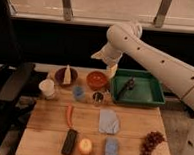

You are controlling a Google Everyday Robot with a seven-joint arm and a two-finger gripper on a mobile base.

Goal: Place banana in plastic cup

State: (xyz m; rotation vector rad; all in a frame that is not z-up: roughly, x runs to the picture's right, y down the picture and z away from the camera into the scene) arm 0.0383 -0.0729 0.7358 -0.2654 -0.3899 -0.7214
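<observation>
My tool (111,71) hangs open and empty over the counter's (131,140) back edge beside the red bowl (96,81), so I judge the reach comes next: lower onto the banana (67,75) in the brown bowl (58,79), just behind the plastic cup (78,93).

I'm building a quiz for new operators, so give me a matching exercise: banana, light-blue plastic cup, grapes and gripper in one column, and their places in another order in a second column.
Things
1. banana
2. light-blue plastic cup
3. grapes
4. gripper

Places
A. near edge of the wooden table, at the picture's right
B. up in the air, seen between the red bowl and the green tray
C. lying in the brown bowl
D. standing between the white cup and the dark glass

Pairs: 1-C, 2-D, 3-A, 4-B
</observation>
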